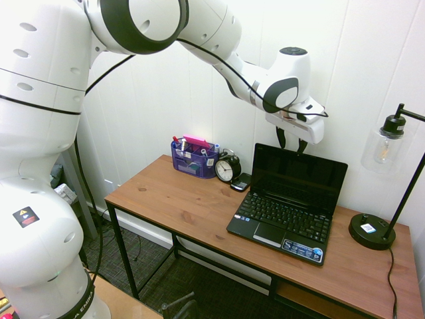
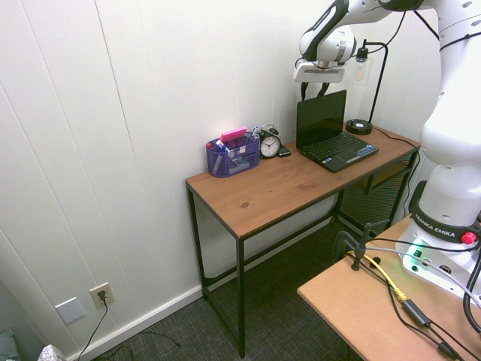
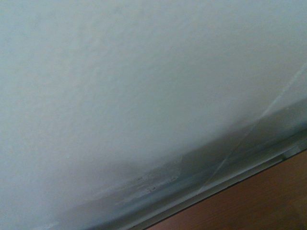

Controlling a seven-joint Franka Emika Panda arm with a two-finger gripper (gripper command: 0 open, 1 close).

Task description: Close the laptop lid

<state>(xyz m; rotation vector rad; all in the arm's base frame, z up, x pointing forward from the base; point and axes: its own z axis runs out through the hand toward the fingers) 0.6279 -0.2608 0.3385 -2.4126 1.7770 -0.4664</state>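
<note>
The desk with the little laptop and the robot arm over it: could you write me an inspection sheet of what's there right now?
Surface: wooden desk on a black frame, against a white panelled wall.
Job's things: laptop lid open, upright, screen dark; keyboard base flat on the desk.
Clutter: blue mesh organizer with pens, alarm clock, small dark device beside the clock, black lamp with glass shade at the far end.
Gripper: gripper open, fingers pointing down, tips at the lid's top edge by the wall; contact cannot be told.
Cables: lamp cord hanging off the desk edge.
Surroundings: wall outlet low on the wall, dark carpet.
</note>
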